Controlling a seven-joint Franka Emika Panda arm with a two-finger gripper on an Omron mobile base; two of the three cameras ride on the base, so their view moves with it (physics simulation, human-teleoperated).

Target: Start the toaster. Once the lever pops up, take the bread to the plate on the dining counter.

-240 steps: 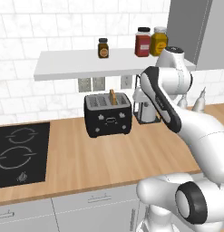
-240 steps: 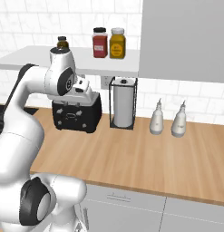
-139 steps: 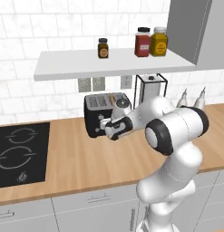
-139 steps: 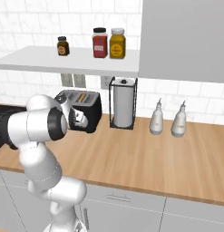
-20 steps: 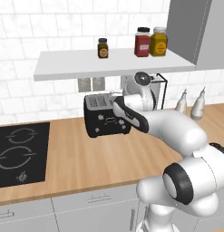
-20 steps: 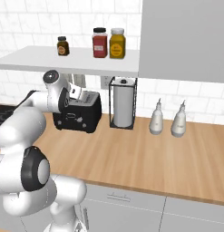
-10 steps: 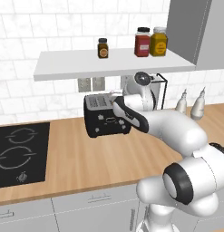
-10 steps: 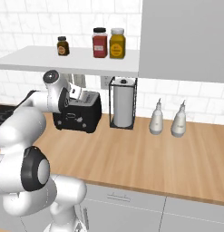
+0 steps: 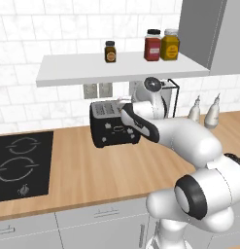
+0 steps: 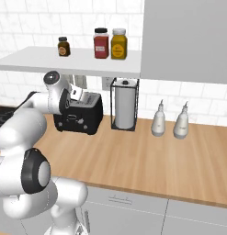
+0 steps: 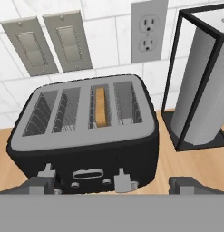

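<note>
Your toaster (image 11: 86, 136) sits on the wood worktop (image 9: 92, 170), against the tiled wall, just left of the paper towel holder (image 11: 199, 86). It shows 4 slots from above; the bread (image 11: 101, 106) stands sunk in the 3rd slot from the left. Your gripper (image 11: 113, 185) hangs spread wide in front of the toaster, holding nothing. On the shelf (image 9: 116, 68) above the toaster stand 3 jars (image 9: 160, 44); you can't read their labels.

A rendered home kitchen; a wood counter (image 9: 92, 170) carries a black toaster (image 9: 113, 130). A cooktop (image 9: 19, 165) sits beside it; spice jars (image 9: 162, 44) line a shelf.
</note>
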